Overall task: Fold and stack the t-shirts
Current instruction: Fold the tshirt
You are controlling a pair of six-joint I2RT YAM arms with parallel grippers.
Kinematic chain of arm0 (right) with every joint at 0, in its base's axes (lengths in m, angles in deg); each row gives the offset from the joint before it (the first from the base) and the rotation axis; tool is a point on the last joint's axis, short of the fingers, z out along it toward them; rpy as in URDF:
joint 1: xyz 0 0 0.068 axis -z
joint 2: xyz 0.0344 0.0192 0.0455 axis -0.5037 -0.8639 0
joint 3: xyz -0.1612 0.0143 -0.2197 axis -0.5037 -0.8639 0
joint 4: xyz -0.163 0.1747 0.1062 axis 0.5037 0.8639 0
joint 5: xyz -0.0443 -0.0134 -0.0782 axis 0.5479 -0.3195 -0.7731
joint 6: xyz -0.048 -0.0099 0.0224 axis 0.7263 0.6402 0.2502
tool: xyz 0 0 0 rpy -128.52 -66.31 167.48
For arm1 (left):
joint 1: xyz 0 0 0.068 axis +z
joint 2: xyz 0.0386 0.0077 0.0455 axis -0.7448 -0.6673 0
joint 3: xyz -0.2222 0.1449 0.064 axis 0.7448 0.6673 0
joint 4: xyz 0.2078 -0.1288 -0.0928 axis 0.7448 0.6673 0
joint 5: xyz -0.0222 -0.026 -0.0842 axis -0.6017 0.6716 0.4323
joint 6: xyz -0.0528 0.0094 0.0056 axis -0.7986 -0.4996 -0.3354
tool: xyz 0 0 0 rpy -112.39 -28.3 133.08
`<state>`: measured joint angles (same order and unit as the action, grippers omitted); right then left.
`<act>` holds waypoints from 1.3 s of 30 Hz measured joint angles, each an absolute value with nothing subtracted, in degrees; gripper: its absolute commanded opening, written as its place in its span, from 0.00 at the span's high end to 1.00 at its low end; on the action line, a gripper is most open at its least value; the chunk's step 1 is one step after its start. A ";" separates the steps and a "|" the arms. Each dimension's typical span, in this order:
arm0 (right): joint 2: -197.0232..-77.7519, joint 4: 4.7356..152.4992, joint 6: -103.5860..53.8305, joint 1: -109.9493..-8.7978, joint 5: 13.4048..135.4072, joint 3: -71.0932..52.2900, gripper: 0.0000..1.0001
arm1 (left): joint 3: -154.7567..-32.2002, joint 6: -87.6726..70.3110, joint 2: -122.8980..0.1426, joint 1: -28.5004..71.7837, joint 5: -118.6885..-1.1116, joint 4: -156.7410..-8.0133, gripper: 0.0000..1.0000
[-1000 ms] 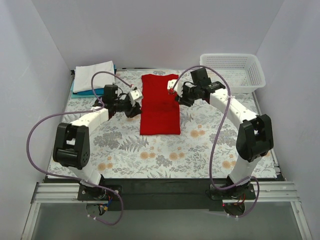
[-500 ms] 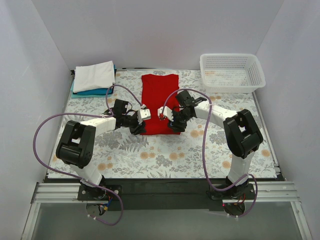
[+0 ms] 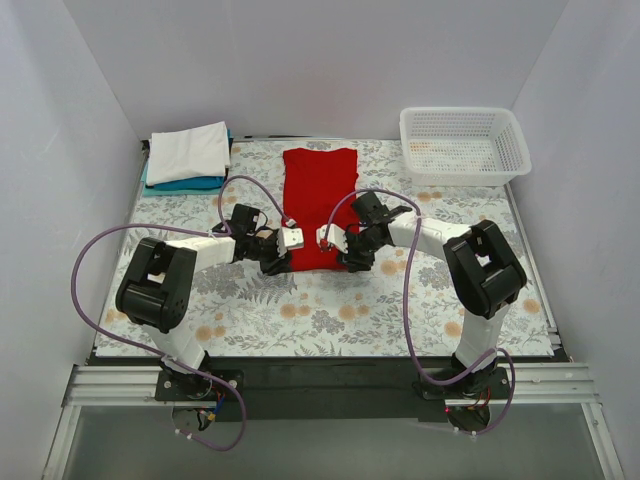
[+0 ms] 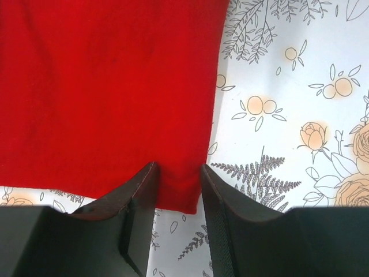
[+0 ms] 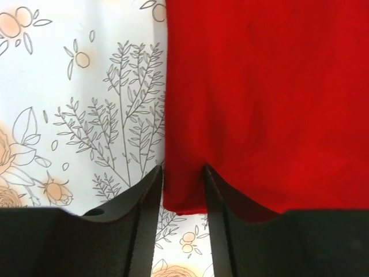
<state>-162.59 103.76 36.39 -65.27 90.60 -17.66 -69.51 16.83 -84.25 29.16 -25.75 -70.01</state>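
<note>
Red t-shirt (image 3: 318, 190): folded into a long strip, flat at centre of bench (image 3: 330, 310). Left tool (image 4: 177, 173): narrowly parted, astride hem corner at 7 o'clock. Right tool (image 5: 183, 173): narrowly parted, astride hem corner at 5 o'clock. Folded white shirt (image 3: 188, 150): 10 o'clock.

Long red cloth t-shirt (image 3: 318, 200), centre of frame: matt, soft, faintly creased. Floral-printed table cover (image 3: 330, 300) is seen as smooth and flat; material not told. White mesh basket (image 3: 515, 150), upper right: hard plastic. Folded white cloth (image 3: 188, 150) on folded teal cloth (image 3: 185, 183), upper left: matt. Left gripper (image 4: 177, 176) and right gripper (image 5: 183, 173): matt black plastic fingers.
</note>
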 measured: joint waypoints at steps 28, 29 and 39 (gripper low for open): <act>-149.82 119.41 33.90 -63.20 89.07 -6.30 0.99 | -80.99 16.09 -72.62 26.14 -26.58 -50.67 1.00; -148.05 120.59 33.55 -63.96 89.33 -8.09 0.99 | -79.63 15.78 -70.22 25.18 -26.43 -49.38 1.00; -136.60 132.92 29.31 -69.10 95.15 -10.30 0.99 | -76.27 6.82 -55.58 22.08 -21.40 -36.50 1.00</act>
<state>-136.60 132.92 29.31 -69.10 95.15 -10.30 -76.27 6.82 -55.58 22.08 -21.40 -36.50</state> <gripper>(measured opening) 0.031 0.043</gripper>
